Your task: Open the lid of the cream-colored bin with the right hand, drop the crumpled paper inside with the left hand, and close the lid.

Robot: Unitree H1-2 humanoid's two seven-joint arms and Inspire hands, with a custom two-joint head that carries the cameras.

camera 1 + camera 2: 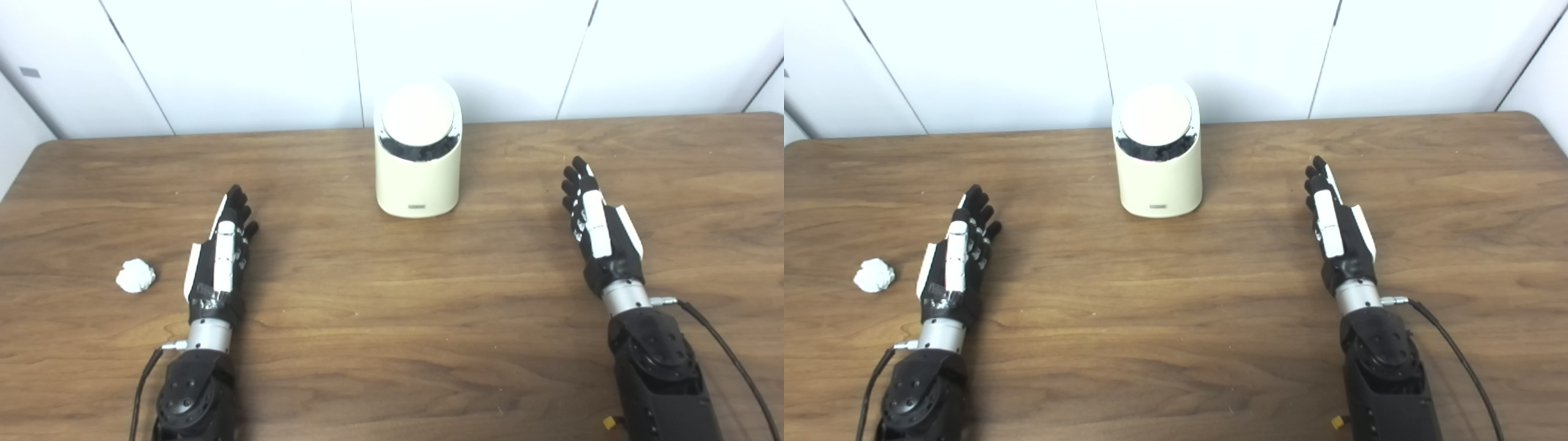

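On the brown wooden table stands a cream-colored cylindrical plastic bin, at the far middle, close to the white wall panels. Its round slanted lid is down, and a dark gap shows under the lid's near edge. The small white crumpled paper ball lies at the near left, just beside the left hand and on the outer side of it.

The left hand has straight fingers with small spaces between them and holds nothing. The right hand is at the right side, well apart from the bin, also with fingers stretched out and empty. Both hands hang thumb side up over the table; I cannot tell if they touch it.

It seems no step of the task is begun yet. Some things could go wrong from here. The bin looks light and tall, so if the right hand pushes the lid from the side and not down or up on its edge, the bin may slide away or fall over. The paper ball is small and light; a fast approach of the left hand could knock it further left, toward the table edge. Also, if the lid is not kept wide open, the paper may bounce from the rim and drop on the table.
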